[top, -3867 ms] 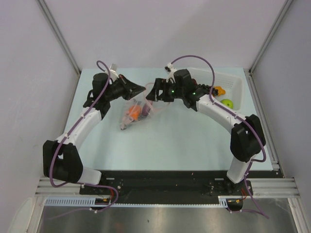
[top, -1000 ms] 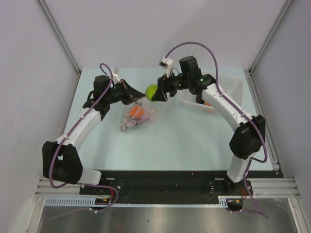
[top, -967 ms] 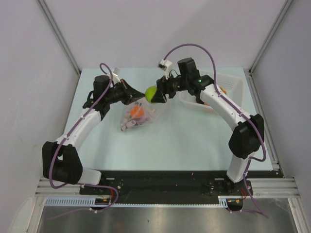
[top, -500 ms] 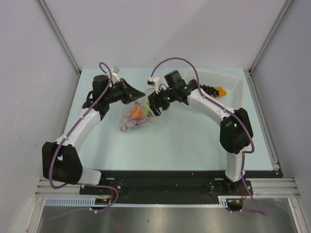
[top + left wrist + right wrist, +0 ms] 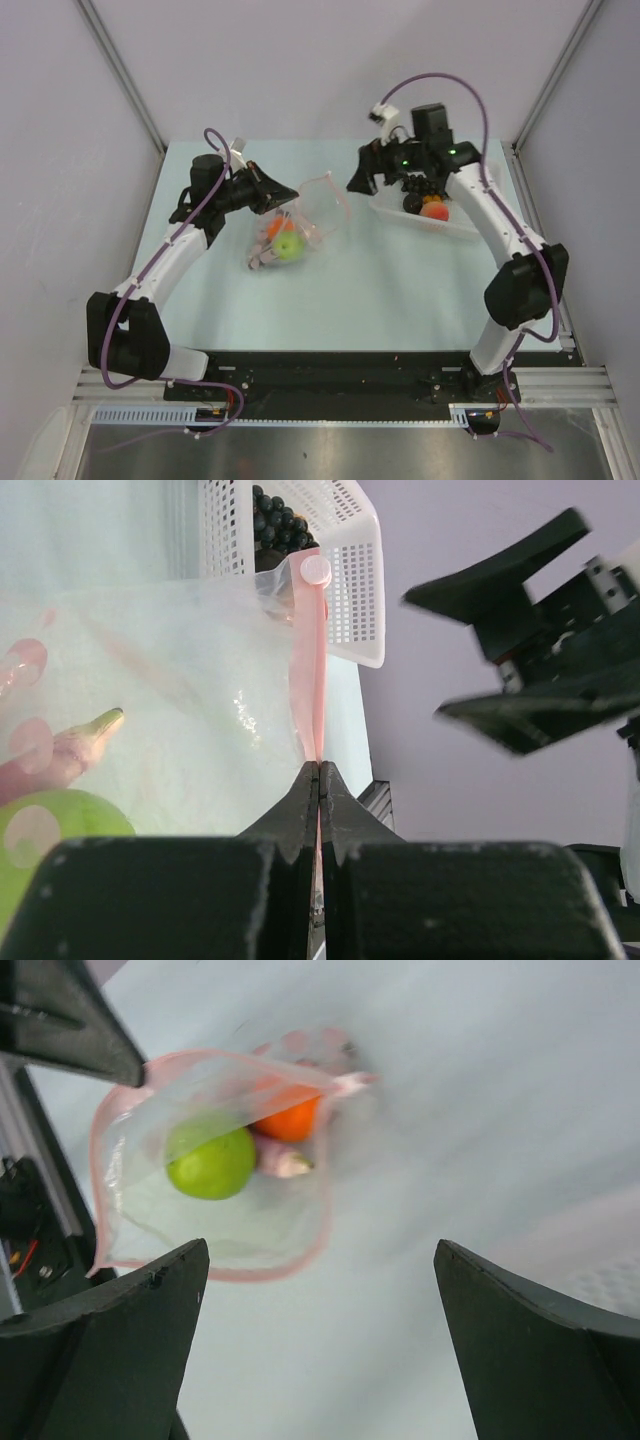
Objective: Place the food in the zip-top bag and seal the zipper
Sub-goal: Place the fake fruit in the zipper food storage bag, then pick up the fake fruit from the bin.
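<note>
Tabletop (image 5: 400, 290) holds zip-top bag (image 5: 322, 212) (green apple (image 5: 289, 246) inside); mouth open.

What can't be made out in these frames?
- Top view: the right arm covers part of the white basket, hiding some contents.
- Right wrist view: blur smears the pink pieces beside the orange ball.
- Left wrist view: the frame edge crops the green apple.

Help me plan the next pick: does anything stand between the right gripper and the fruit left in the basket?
Nothing visible does. The open right gripper hovers beside the basket; the grapes and peach-red fruit lie uncovered in it. Only the basket's low wall lies between, so an approach from above looks clear.
</note>
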{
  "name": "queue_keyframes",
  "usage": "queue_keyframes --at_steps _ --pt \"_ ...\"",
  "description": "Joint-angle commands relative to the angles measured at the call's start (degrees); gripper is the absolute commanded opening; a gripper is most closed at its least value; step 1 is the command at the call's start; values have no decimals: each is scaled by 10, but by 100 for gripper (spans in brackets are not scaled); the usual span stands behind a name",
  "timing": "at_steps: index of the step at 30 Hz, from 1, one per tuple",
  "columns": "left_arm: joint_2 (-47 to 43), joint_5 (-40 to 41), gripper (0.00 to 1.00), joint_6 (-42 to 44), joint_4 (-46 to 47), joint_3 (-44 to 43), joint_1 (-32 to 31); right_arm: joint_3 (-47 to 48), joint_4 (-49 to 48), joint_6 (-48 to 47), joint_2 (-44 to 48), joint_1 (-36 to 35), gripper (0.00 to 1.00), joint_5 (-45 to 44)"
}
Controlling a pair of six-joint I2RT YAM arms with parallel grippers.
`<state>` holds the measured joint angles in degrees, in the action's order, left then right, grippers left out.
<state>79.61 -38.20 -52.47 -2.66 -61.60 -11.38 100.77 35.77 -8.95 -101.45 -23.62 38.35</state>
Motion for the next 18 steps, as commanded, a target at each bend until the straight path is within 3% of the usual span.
queue_keyframes --at_steps 1,7,11,18 --pt "-8 -2 0 3 19 -10 0 1 20 18 47 96 99 -14" --pt "-4 1 0 3 17 -11 0 -42 69 -25 27 183 95 -156" --pt "-3 6 0 10 13 -6 0 -51 86 -30 -13 201 94 -268" --pt "-1 8 0 18 11 -7 0 -47 105 -19 -94 207 97 -315"
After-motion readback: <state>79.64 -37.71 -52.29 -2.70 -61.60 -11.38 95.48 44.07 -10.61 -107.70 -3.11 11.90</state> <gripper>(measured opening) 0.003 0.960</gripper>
